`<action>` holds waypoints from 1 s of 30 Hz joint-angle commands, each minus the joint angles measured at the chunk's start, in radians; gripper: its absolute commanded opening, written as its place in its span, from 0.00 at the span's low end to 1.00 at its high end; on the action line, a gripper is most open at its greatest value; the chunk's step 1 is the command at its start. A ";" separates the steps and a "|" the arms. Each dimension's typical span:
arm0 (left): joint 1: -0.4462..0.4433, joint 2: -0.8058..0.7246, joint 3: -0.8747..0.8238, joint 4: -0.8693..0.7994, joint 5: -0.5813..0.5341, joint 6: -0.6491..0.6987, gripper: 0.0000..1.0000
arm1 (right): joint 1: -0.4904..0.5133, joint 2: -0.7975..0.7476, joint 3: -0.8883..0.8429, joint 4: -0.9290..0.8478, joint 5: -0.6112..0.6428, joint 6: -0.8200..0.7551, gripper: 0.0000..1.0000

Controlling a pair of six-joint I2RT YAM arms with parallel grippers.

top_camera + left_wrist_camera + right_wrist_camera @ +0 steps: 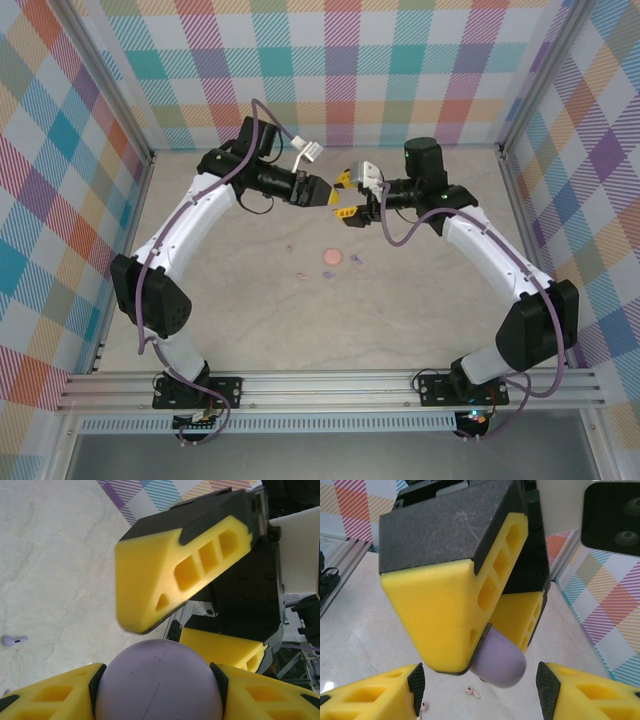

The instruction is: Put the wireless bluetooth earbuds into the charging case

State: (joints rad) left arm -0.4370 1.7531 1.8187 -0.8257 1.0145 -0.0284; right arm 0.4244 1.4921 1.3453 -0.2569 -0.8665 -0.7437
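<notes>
My left gripper (322,192) is shut on a round purple charging case (157,680), held above the table at mid-back; the case (501,659) sticks out between its yellow fingers. Facing it, my right gripper (343,196) stands open, its fingers (170,575) above and below the case's front end without touching it. From the right wrist view, my own right gripper (480,695) has the case's front end between its pads. The wireless bluetooth earbuds lie loose on the table: two purple ones (14,640) and two pink ones (472,692) (422,707), seen from above as small specks (302,275) (352,260).
A flat pink round disc (332,257) lies on the marble tabletop (400,310) just in front of both grippers. Checkered walls and an aluminium frame (330,385) enclose the table on the left, back and right.
</notes>
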 commanded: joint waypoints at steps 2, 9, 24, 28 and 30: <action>-0.011 0.003 0.046 -0.048 0.046 0.037 0.55 | 0.017 0.023 0.056 -0.059 -0.060 -0.071 0.60; -0.011 0.004 0.059 -0.069 0.037 0.043 0.55 | 0.022 0.021 0.074 -0.074 -0.099 -0.086 0.52; -0.010 0.028 0.067 -0.065 0.008 0.024 0.56 | 0.036 0.010 0.077 -0.092 -0.131 -0.092 0.35; -0.009 0.032 0.067 -0.053 -0.015 0.010 0.58 | 0.036 0.013 0.080 -0.113 -0.110 -0.099 0.24; -0.008 0.034 0.067 -0.047 -0.028 0.007 0.59 | 0.036 0.016 0.078 -0.127 -0.100 -0.102 0.19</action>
State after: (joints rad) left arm -0.4454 1.7626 1.8629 -0.8867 1.0252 -0.0135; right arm 0.4465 1.5177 1.3899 -0.3485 -0.9100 -0.8185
